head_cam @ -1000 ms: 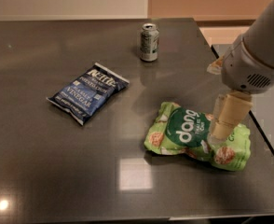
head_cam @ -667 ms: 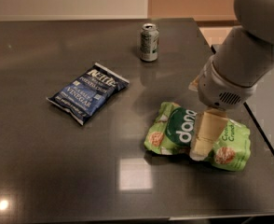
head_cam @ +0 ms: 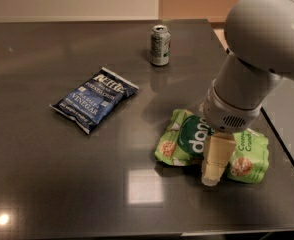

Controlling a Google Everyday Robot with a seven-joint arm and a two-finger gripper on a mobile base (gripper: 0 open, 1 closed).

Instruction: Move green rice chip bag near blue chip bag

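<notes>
Green rice chip bag [head_cam: 184, 136] lies crumpled directly under your pincer [head_cam: 212, 176], which sits low across bag's middle. Open or clamped: open. Blue chip bag [head_cam: 93, 99] well apart, up-left of pincer. Judged: transfer not done; you must carry green bag across. Can [head_cam: 160, 45] far behind pincer. Dark glossy table [head_cam: 62, 184], pale wall beyond.

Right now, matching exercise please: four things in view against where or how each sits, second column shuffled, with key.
1. green rice chip bag
2. blue chip bag
3. drink can
4. gripper

A. flat, left of centre
B. over the green bag's middle
C. crumpled, right side of the table
D. upright, far side

Pairs: 1-C, 2-A, 3-D, 4-B
</notes>
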